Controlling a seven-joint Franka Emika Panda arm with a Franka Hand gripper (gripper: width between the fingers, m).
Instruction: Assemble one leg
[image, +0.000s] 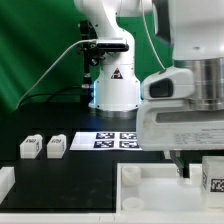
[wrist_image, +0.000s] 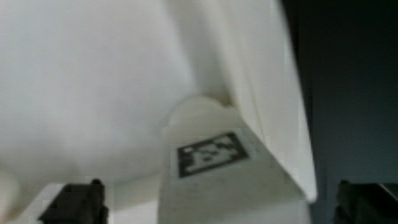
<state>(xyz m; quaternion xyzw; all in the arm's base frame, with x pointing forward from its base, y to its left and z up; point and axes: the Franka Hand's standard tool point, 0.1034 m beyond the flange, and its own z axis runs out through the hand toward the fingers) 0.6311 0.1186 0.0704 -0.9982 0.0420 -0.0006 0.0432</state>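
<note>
Hand (wrist_image: 210, 205): wide open, holding nothing, its dark fingertips (wrist_image: 73, 203) apart over a white leg (wrist_image: 217, 160) seated inside the tabletop (image: 150, 183) at the bench's (image: 40, 170) near edge. The leg looks light, rigid and smooth; grip across opposite flat sides. Only the exterior view shows two spare legs (image: 43, 147) and the marker board (image: 112, 140); both views show the fingertips.

Two legs (image: 29, 147) (image: 56, 145) side by side at the exterior view's left; marker board (image: 117, 139) to their right (flat on table); tabletop (image: 150, 185) in front.
</note>
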